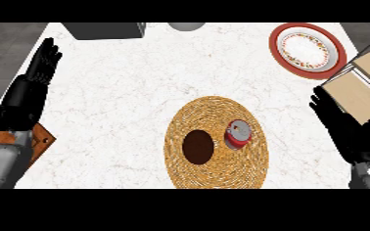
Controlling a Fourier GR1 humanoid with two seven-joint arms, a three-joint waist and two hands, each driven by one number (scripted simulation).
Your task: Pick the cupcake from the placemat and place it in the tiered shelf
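The cupcake (pixel 239 133), dark brown and round, is seen left of the middle of the woven placemat (pixel 217 176), just beside a red can with a silver top. It is left untouched. The right hand (pixel 345 129) is held open to the cupcake's right, its fingers (pixel 323 103) straight, clear of the placemat and close to the tiered shelf (pixel 356 85) at the counter's right edge. The left hand (pixel 39 68) is rested open at the far left edge, fingers up, well apart from the cupcake. A red-rimmed plate (pixel 279 54) is set behind the shelf.
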